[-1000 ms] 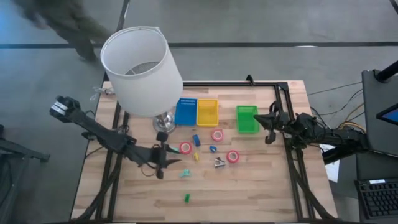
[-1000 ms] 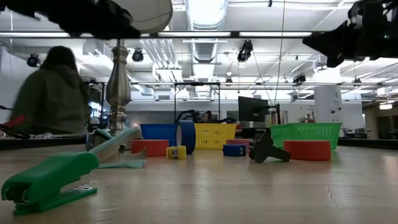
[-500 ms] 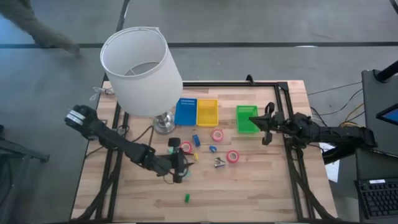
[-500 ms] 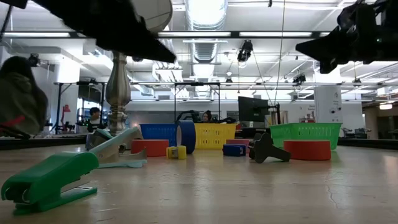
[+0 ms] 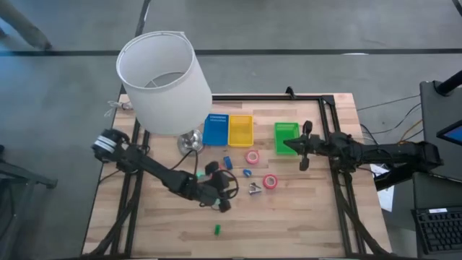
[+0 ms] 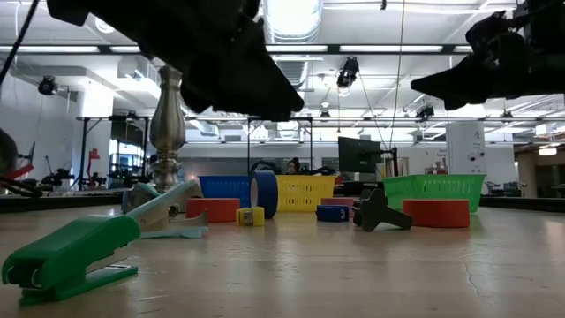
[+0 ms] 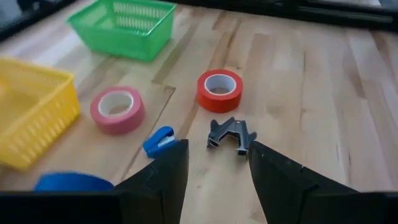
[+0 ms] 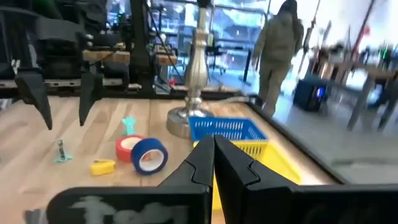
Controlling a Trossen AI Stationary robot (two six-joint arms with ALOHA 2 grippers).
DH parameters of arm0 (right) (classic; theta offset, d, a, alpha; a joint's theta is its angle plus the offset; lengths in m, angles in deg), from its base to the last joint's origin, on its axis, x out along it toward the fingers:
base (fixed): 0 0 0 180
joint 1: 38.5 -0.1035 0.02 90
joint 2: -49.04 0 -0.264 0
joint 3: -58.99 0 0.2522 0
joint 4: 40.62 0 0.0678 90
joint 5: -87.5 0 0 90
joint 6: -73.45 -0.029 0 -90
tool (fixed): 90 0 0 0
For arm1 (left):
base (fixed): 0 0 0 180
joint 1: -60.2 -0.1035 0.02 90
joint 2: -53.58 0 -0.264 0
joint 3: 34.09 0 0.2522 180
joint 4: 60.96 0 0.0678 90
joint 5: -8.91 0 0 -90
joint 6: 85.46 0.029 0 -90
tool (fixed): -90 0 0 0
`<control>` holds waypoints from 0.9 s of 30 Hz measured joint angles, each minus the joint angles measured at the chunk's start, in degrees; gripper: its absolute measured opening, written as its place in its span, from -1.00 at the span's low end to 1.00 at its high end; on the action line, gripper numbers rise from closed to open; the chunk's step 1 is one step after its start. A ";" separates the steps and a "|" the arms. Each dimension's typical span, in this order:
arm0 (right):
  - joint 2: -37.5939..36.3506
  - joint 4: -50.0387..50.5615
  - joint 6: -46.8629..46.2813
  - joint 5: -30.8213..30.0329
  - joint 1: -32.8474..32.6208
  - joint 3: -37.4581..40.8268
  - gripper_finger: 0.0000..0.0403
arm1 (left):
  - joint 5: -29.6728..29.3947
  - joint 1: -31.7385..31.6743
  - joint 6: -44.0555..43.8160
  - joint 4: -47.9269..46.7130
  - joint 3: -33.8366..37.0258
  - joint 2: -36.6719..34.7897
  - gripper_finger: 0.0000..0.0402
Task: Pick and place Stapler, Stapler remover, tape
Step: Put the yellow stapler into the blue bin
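Nearest, we list a green stapler [image 6: 71, 256] on the tabletop [image 5: 303, 224]. Next, the left end effector [image 7: 214, 163], fingers spread, faces the stapler remover [image 7: 229, 135]; we would centre over it before descending. Tape [image 7: 219, 89] lies beyond. Farthest, the right end effector [image 5: 303, 146], pressed together, hovers by the green tray [image 5: 286, 138]. The third roll's position stays hidden.

Blue basket [image 5: 215, 128], yellow basket [image 5: 240, 130], green basket [image 5: 286, 137], red-pink tape [image 5: 253, 157], white lampshade [image 5: 164, 81].
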 joint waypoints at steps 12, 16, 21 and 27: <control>5.23 -3.97 0.75 0.65 0.02 -1.93 -0.96 | -0.26 -0.15 -8.17 -0.17 0.10 2.46 -0.14; 8.34 1.57 1.36 1.80 0.02 -7.31 -0.96 | -0.28 -0.31 -9.54 -0.04 -0.01 2.24 -0.14; 13.09 11.28 0.70 1.46 0.02 -13.70 -0.96 | -0.28 -0.45 -11.19 -0.11 0.01 2.01 -0.14; 18.17 16.30 1.17 1.37 0.02 -18.15 -0.96 | -1.35 -1.04 -17.36 -1.60 0.12 2.15 -0.14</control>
